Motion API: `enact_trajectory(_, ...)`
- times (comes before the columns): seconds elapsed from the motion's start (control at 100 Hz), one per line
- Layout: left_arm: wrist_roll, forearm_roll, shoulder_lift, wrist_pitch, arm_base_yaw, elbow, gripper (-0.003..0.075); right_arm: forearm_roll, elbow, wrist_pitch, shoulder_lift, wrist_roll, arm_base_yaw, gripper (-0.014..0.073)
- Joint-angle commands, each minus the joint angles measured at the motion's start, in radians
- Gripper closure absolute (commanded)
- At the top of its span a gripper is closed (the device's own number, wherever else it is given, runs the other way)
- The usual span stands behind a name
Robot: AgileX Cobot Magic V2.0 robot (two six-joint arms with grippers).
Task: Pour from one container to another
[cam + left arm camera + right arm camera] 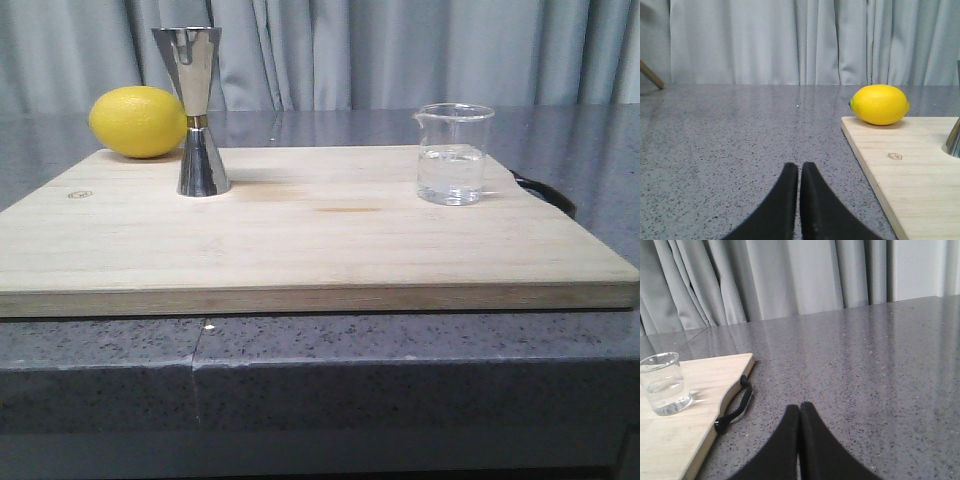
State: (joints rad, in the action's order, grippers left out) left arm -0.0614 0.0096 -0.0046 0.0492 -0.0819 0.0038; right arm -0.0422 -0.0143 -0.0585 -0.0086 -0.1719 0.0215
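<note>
Beaker [455,155] first: we read it as small, thin clear glass, rigid but breakable, smooth enough to slip, and light even with the clear liquid filling its lower part. We would take it by the straight side wall around mid-height, below the rim and clear of the pouring lip, which points toward the jigger [196,110]; a firm but gentle squeeze seems right, and it should stay upright until it is over the target. It stands upright toward the right rear of the wooden board [300,250] on the desk [100,350]. The jigger, shiny steel and hourglass-shaped, stands upright at the left rear of the board, well apart from the beaker, just beside a lemon [138,121]. It looks top-heavy on its narrow waist, so we judge a knock could tip it

Our right gripper [799,410] is clenched, fingers together, grasping nothing, low over bare desk off the board's right edge near the black handle [735,407]; the beaker sits well apart from it. Our left gripper [799,167] is likewise clenched and empty, off the board's left side
</note>
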Motion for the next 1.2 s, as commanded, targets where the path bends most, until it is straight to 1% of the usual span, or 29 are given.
enact_trajectory(0.0, -0.007, -0.004, -0.023, -0.079, 0.001, 0.036, 0.0739, -0.004, -0.026, 0.077, -0.020, 0.004, -0.007, 0.0669)
enact_trajectory(0.82, -0.007, -0.004, -0.023, -0.088, 0.001, 0.036, 0.0739, -0.004, -0.026, 0.077, -0.020, 0.004, -0.007, 0.0669)
enact_trajectory(0.99, -0.007, -0.004, -0.023, -0.122, 0.001, 0.017, 0.0739, -0.001, -0.011, 0.139, -0.020, 0.004, -0.007, 0.0669)
enact_trajectory(1.09, -0.007, -0.004, -0.023, -0.124, 0.001, -0.025, 0.0739, 0.001, 0.039, 0.112, -0.011, 0.004, -0.007, 0.0669)
enact_trajectory(1.19, -0.007, -0.004, -0.021, -0.113, 0.001, -0.086, 0.0739, 0.001, 0.125, 0.025, 0.010, 0.004, -0.007, 0.0669)
